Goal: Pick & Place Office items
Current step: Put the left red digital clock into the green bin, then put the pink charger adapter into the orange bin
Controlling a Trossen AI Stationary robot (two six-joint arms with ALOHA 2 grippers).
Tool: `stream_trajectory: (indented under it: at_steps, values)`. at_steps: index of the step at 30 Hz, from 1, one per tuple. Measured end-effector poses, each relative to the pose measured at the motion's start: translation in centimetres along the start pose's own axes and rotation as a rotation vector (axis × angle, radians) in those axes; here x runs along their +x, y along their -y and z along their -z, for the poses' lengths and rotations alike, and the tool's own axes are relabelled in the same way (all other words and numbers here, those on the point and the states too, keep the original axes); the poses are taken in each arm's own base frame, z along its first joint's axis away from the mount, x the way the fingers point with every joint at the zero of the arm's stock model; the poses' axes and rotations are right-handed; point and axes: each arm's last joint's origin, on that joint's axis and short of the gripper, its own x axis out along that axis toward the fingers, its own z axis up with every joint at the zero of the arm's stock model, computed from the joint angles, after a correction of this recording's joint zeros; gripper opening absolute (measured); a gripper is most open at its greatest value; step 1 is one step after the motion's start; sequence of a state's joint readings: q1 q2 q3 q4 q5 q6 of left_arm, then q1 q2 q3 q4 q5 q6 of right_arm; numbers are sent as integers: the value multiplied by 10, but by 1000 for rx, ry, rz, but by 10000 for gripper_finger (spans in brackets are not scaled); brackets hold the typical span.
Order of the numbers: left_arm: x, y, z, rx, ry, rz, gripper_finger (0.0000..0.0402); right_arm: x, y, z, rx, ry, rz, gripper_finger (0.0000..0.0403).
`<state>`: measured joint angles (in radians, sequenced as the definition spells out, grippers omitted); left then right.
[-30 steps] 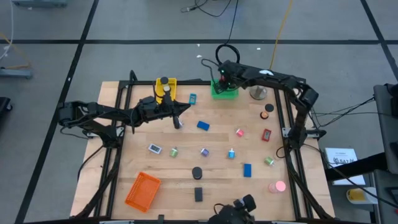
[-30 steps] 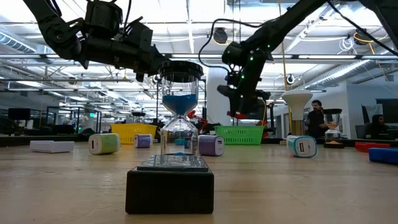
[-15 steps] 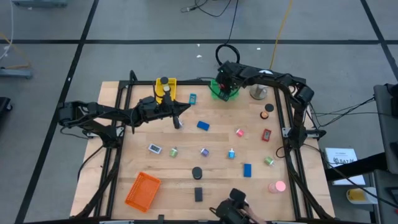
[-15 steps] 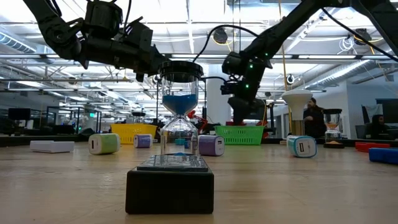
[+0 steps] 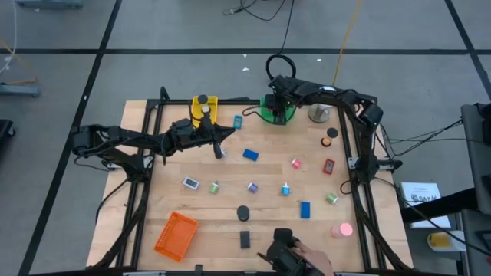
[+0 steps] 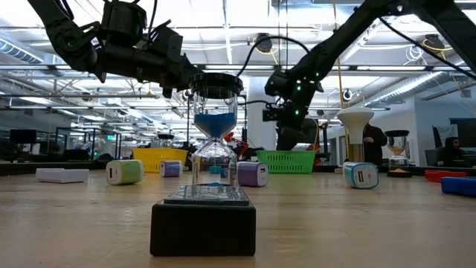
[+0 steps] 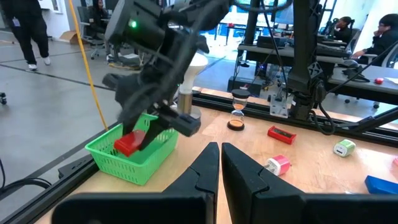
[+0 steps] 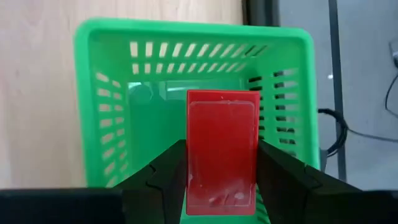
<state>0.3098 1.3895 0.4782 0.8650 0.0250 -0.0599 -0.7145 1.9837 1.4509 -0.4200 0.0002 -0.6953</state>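
Note:
My right gripper (image 8: 222, 147) is shut on a red block (image 8: 222, 137) over the green basket (image 8: 193, 43) at the table's far edge. The left wrist view shows that gripper (image 7: 146, 127) slanting down into the basket (image 7: 134, 163) with the block (image 7: 127, 145). My left gripper (image 5: 222, 142) hovers shut left of centre, pointing level. Other office items lie flat on the table: a blue block (image 5: 250, 154), a cyan clip (image 5: 238, 121), a red block (image 5: 328, 165), a black disc (image 5: 243, 212) and a pink round piece (image 5: 342, 229). My right gripper pinches the red block by its two long sides (image 8: 191, 163) between its two fingers (image 8: 163, 174). The fingers slant down from above and lie along the block. The block is held at the basket's opening; whether it touches the bottom I cannot tell.
A yellow basket (image 5: 204, 107) stands at the far left and an orange basket (image 5: 176, 234) at the near left. A white funnel-shaped piece on a grey stand (image 5: 318, 113) is right of the green basket. A person's hand (image 5: 295, 257) reaches in at the near edge. An hourglass (image 6: 216, 141) stands up front.
My right gripper has rolled about its own axis and sunk toward the green basket, carrying the red block with it. The person's hand at the near edge has come farther onto the table.

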Motion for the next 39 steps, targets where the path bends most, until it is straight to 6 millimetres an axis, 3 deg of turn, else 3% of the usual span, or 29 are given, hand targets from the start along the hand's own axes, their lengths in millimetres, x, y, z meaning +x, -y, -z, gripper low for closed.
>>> stream_trajectory:
  at_steps: [4,29,34,39]
  values:
    - [0,0,0,0,0,0,19,10,-1,1,-15,-19,29,156]
    - [0,0,0,0,0,0,19,14,-1,3,-6,-16,83,198]
    - [0,0,0,0,0,0,19,-13,0,-10,-38,1,192,189]
    - [0,0,0,0,0,1,19,-57,-10,-20,68,99,191,132]
